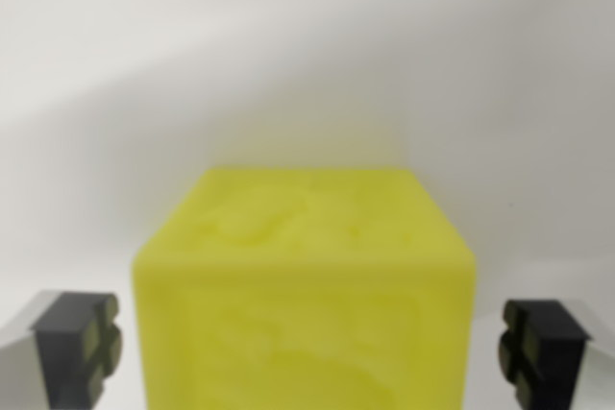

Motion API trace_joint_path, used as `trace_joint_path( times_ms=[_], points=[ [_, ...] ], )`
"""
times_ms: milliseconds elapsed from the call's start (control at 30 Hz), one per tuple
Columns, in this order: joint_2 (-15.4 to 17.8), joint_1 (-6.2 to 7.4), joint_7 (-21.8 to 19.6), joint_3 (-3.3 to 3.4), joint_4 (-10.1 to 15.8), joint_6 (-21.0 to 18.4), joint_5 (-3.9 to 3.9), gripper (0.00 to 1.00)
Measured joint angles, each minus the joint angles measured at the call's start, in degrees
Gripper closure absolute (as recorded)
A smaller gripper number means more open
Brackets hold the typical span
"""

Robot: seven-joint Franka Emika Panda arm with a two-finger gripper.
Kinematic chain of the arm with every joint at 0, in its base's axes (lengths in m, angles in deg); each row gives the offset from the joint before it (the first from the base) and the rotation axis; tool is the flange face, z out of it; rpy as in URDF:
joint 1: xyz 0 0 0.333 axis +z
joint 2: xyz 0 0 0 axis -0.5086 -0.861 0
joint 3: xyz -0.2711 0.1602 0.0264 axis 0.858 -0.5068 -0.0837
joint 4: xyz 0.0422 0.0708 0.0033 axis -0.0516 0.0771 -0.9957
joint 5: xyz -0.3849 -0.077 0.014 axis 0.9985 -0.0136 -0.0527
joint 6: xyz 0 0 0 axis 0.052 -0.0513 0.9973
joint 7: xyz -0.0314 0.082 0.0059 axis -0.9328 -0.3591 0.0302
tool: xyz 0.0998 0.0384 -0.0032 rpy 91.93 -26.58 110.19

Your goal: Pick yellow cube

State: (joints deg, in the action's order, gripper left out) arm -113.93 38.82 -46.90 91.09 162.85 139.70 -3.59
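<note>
Two dark fingers (77, 348) sit at the bottom corners of the wrist view, one on each side of the cube (306, 285), and they mark the gripper (306, 352) as spread wide: each pad stands clear of the cube, with a strip of pale surface showing between pad and yellow face on both sides. The finger on the wrist view's left is just beside the cube's left face, and the one on the wrist view's right is a little further off the cube's right face, so the cube lies between them, slightly nearer the left pad. Neither pad touches it. The cube fills the lower middle of the view; its near face runs down out of the bottom edge, and its top face, a lighter and mottled yellow, slopes back to a straight far edge. It looks upright and square to the fingers, though the whole picture is soft and fine detail on the faces cannot be made out. The cube rests on a white table (86, 189), which reaches away behind it. Beyond the cube's far edge a faint yellow glow tints the white, and further back a broad soft grey shadow band crosses the surface diagonally, rising toward the wrist view's right.
</note>
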Motion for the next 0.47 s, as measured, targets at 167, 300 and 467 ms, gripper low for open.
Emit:
trace_joint_path(
  times_ms=[167, 300, 467],
  points=[
    [-1.19, 0.12, 0.34, 0.03, -0.35, 0.85, -0.51, 0.00],
    [-1.23, 0.20, 0.41, 0.07, -0.37, 0.91, -0.63, 1.00],
    [-1.23, 0.20, 0.41, 0.07, -0.37, 0.91, -0.63, 1.00]
  ],
)
